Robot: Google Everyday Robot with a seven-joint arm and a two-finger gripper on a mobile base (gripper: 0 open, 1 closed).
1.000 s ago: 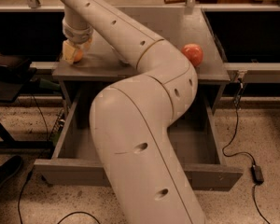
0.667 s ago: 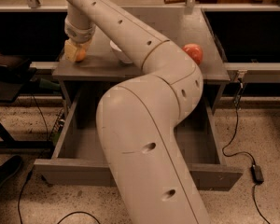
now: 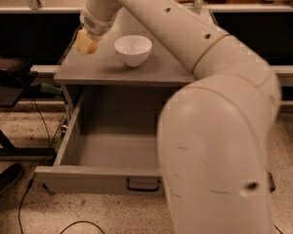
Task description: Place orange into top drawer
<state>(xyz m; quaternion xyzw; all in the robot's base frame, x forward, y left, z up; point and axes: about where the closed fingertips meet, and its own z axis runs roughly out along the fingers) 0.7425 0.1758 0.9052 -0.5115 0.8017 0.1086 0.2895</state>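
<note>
My gripper (image 3: pixel 86 44) hangs over the left rear of the grey cabinet top (image 3: pixel 107 71), shut on the small light orange (image 3: pixel 89 47), which sits between its pale fingers a hand's width above the surface. The top drawer (image 3: pixel 112 152) is pulled wide open below, with a bare grey floor, and its dark handle (image 3: pixel 143 185) is on the front panel. My big white arm (image 3: pixel 219 130) fills the right side and hides the drawer's right half.
A white bowl (image 3: pixel 133 49) stands on the cabinet top to the right of the orange. A dark stand (image 3: pixel 7 82) and a black shoe (image 3: pixel 5 179) are at the left. A cable (image 3: pixel 24 199) lies on the speckled floor.
The arm's elbow has swung right and closer, uncovering the white bowl and hiding the reddish ball. The gripper, now holding the orange, has risen slightly.
</note>
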